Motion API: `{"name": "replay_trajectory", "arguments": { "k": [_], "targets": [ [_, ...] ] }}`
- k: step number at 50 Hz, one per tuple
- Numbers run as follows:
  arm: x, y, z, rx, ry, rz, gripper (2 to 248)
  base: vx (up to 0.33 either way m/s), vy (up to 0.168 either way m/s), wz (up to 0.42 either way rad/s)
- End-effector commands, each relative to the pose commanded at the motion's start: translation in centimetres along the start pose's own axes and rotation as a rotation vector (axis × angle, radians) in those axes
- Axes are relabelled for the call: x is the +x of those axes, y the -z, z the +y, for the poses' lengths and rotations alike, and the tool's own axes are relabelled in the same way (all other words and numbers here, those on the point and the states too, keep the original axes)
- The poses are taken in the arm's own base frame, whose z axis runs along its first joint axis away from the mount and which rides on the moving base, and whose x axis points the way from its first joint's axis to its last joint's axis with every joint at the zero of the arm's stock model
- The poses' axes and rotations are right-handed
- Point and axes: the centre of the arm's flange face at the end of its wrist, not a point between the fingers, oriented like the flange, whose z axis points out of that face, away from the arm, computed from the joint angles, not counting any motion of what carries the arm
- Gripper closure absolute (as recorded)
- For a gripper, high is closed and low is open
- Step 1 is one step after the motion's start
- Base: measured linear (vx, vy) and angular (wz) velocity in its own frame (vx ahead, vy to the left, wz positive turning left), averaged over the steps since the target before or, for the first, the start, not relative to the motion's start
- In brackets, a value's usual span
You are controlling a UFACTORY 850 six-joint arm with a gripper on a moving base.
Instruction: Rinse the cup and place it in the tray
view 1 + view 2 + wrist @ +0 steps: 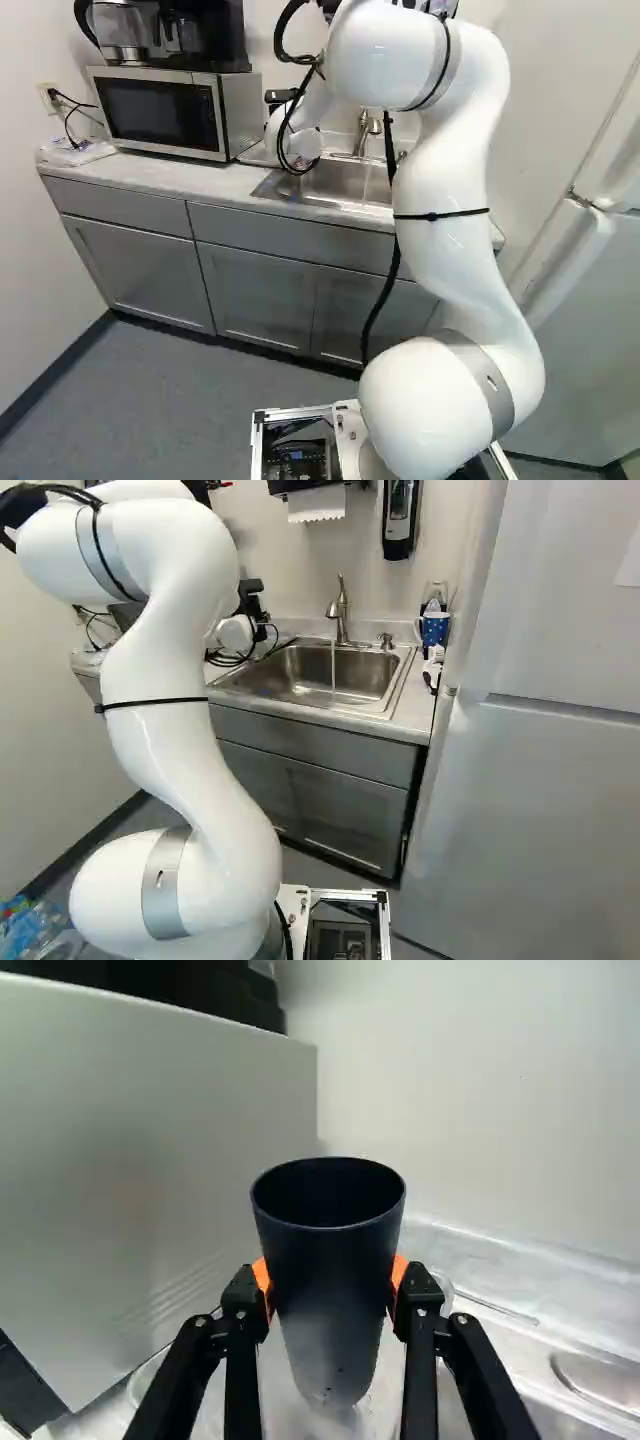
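Note:
My gripper [252,602], partly hidden behind the wrist, is beside the sink's left end in the right base view. In the wrist view the gripper [332,1295] is shut on a dark, tapered cup [330,1260], an orange pad pressing each side. The cup's open rim is uppermost. Beyond and below it shows clear, shiny ware [150,1380]; whether this is the tray I cannot tell. Water runs from the faucet [340,608] into the steel sink [300,685], with the cup outside that stream.
A microwave [160,112] stands on the counter [190,182] close beside the gripper, its side wall [150,1160] filling one side of the wrist view. A coffee maker sits on top. Behind the sink rises the wall. A blue dotted mug [433,630] stands right of the sink, near the fridge [540,780].

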Motion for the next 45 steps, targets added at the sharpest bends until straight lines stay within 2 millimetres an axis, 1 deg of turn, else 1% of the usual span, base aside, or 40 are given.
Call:
{"name": "replay_trajectory", "arguments": {
  "k": [14, 45],
  "targets": [
    [-1.6, -0.4, 0.0, 0.000, 0.000, -0.024, 125, 0.000, 0.000, 0.000],
    [-1.8, -0.3, 0.0, 0.001, 0.000, -0.043, 125, 0.000, 0.000, 0.000]
  ]
}}
